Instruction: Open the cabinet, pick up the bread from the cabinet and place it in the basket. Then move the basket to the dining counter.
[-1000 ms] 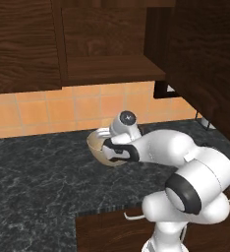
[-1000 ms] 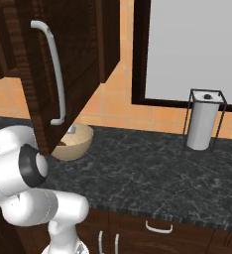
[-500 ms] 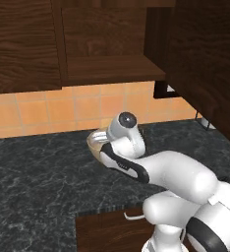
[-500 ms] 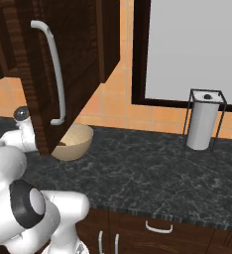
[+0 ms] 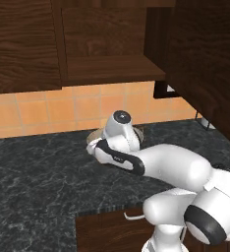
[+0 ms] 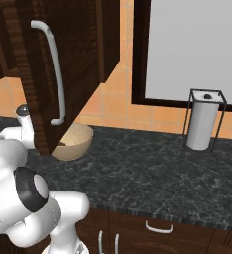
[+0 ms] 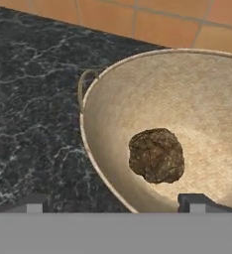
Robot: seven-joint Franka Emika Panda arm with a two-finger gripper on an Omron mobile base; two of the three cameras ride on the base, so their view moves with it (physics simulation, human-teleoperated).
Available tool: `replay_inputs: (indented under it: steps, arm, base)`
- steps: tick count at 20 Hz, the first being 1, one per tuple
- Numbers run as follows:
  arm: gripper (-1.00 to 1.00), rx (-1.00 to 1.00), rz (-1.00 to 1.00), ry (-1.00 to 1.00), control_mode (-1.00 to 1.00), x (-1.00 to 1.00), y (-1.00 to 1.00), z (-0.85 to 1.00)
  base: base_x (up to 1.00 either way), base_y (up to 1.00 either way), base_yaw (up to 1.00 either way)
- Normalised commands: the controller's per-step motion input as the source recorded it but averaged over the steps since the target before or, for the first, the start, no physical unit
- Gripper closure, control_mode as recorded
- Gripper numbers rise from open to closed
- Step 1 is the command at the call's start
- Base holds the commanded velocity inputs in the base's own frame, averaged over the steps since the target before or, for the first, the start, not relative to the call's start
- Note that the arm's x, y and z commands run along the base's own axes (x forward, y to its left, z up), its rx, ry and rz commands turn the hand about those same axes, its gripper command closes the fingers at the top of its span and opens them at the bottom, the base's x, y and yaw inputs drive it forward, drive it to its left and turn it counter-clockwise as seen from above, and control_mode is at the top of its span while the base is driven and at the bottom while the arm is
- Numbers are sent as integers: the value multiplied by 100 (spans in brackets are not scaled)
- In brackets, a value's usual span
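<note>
The tan basket (image 7: 138, 99) stands on the black stone counter, and the dark brown lump of bread (image 7: 156, 155) lies in its bottom. My gripper (image 7: 115, 203) hovers close above the basket's near rim, open, one fingertip (image 7: 33, 204) outside the rim and the other over the inside, holding nothing. In the right base view the basket (image 6: 74, 142) sits under the cabinet door (image 6: 73, 59), which hangs open with its silver bar handle (image 6: 55, 74). My arm covers most of the basket (image 5: 136, 132) in the left base view. The dining counter is out of view.
The open door (image 5: 205, 64) juts out over the counter at head height, right of the arm. A paper towel roll in a wire holder (image 6: 204, 124) stands at the back right. Black counter (image 6: 152, 173) stretches between them, with drawers (image 6: 157, 228) below.
The arm has swung its elbow out and forward, and the hand has shifted over the basket's rim. The jaws stay open; basket and bread have not moved.
</note>
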Motion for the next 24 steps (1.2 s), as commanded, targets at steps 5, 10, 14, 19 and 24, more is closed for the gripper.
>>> replay_inputs:
  steps: [5, 10, 14, 19, 24]
  arm:
    - [-100, -20, 8, 1, -100, 40, 12, -45]
    - [-100, -14, 5, 7, -100, 2, -5, -51]
    - [100, -7, 9, 4, -100, 2, -3, -41]
    - [100, -7, 14, 5, -100, -48, -29, -41]
    - [100, -7, 18, 1, -100, -86, -30, 20]
  base:
    - [0, 0, 0]
    - [0, 0, 0]
    - [0, 0, 0]
    - [0, 0, 0]
    - [0, 0, 0]
